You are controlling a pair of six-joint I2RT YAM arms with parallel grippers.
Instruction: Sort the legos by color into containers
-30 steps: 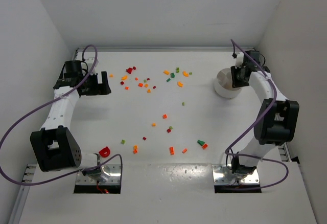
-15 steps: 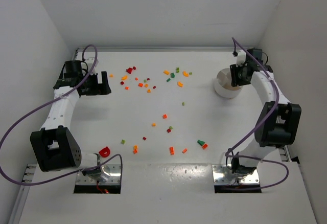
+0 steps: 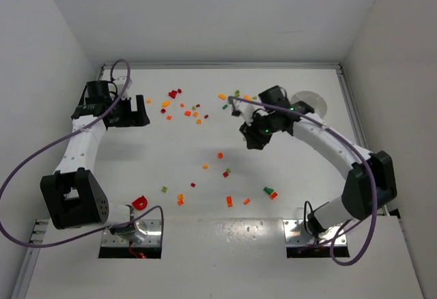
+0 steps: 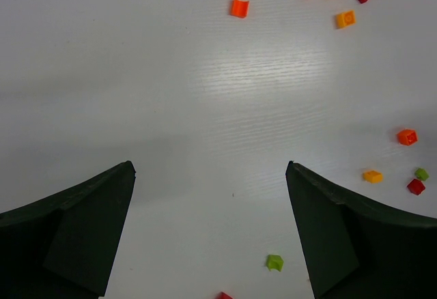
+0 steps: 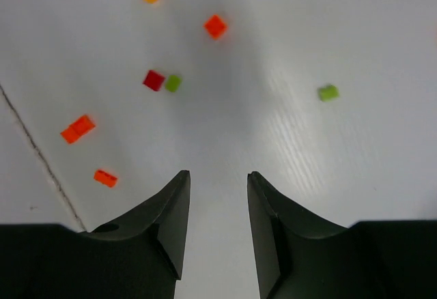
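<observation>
Tiny red, orange, yellow and green legos (image 3: 193,111) lie scattered across the white table, with more near the back. The round white dish (image 3: 315,100) stands at the back right, partly behind the right arm. My right gripper (image 3: 250,140) hovers left of the dish, over bare table. In its wrist view the right gripper (image 5: 218,174) is open a little and holds nothing; a red lego (image 5: 153,80) and a green one (image 5: 173,82) lie ahead. My left gripper (image 3: 142,111) (image 4: 210,166) is wide open at the back left, with a green lego (image 4: 274,262) near its right finger.
A red hook-shaped piece (image 3: 140,202) lies by the left arm's base. Purple cables (image 3: 27,169) loop from both arms. White walls close the table on the left, back and right. A seam (image 5: 41,155) crosses the table in the right wrist view.
The right arm has swung from over the dish to the left, toward the table's middle, leaving the dish still partly covered. The left arm has not moved.
</observation>
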